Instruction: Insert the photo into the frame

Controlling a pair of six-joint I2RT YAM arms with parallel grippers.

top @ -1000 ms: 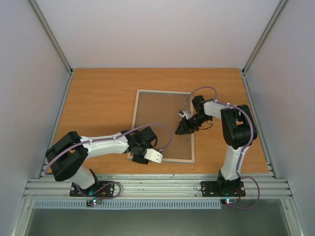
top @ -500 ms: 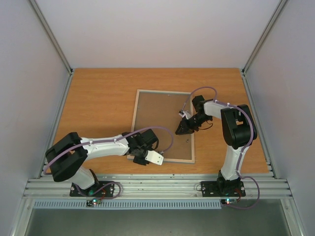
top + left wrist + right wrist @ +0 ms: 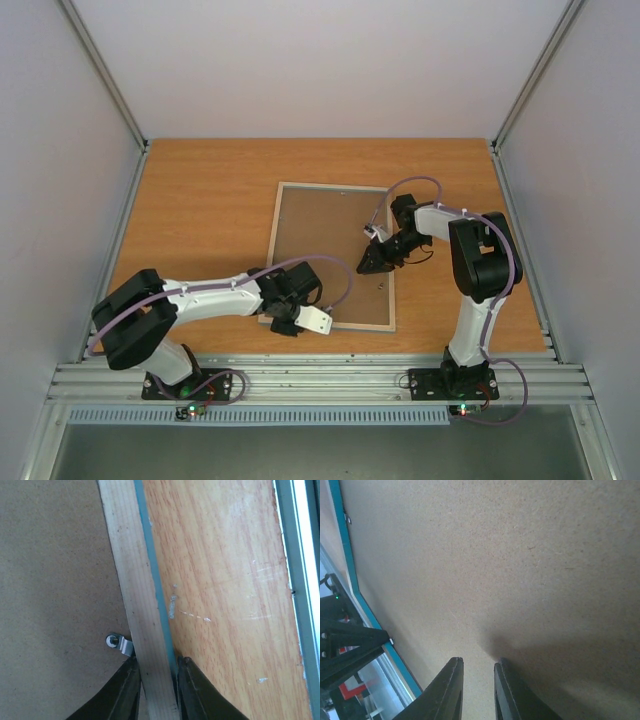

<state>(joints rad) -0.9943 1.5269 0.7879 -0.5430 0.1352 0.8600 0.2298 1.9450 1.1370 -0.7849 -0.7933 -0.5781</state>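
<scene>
Left claw (image 3: 157, 692): narrowed onto a rail of the frame (image 3: 142, 580). One finger sits on the inner side against the pale wood. The other sits on the outer side against the thin turquoise edge. Both appear to touch, though the contact itself lies at the very bottom of the wrist view, so the firmness of the pinch is hard to judge.

Just beside the inner finger, a small metal tab (image 3: 119, 643) lies on the brown backing board (image 3: 55, 570), its end touching the rail. Outside the rail is bare bench (image 3: 220, 580), orange wood grain with pale scuffs, then a metal edge strip (image 3: 300, 555).

From above, this claw is at the frame's near-left corner. The arm reaches in low from the left.

Right claw (image 3: 477, 680): narrow, with a slim gap between the fingers and nothing in it. It points down at the backing board, close over it, and casts a shadow there. The frame's turquoise edge runs along the left of that wrist view.

From above, this claw is over the right part of the board, about midway along the right rail.

The frame lies flat and back-up on the bench, about centre and a little to the right. It is slightly skewed, and the backing board fills it.
</scene>
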